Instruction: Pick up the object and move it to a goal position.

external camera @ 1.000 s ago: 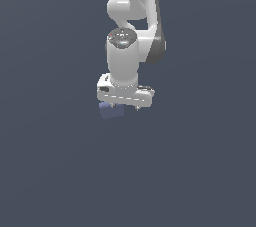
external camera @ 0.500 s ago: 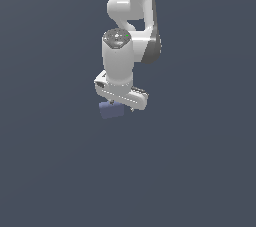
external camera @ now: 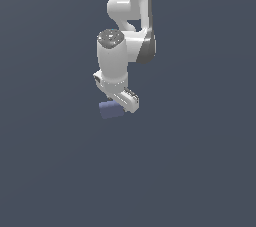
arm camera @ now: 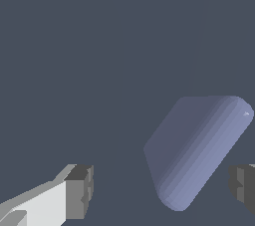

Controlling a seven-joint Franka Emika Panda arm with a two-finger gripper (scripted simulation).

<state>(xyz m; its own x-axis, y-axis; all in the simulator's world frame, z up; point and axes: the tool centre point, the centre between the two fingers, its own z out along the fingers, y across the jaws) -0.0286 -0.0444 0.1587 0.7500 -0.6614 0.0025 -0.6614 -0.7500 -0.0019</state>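
A flat, matte slate-grey ground surface fills the whole exterior view, uniform in tone and without seams, edges or texture. The wrist view shows the same plain grey-blue surface. Light is soft and even; shading barely varies across it. No horizon line separates floor from backdrop.

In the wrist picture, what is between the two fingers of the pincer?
In the wrist view, the blue block lies in the gap between the two fingers, nearer to the right one and touching neither. The rest of the gap is bare grey floor.
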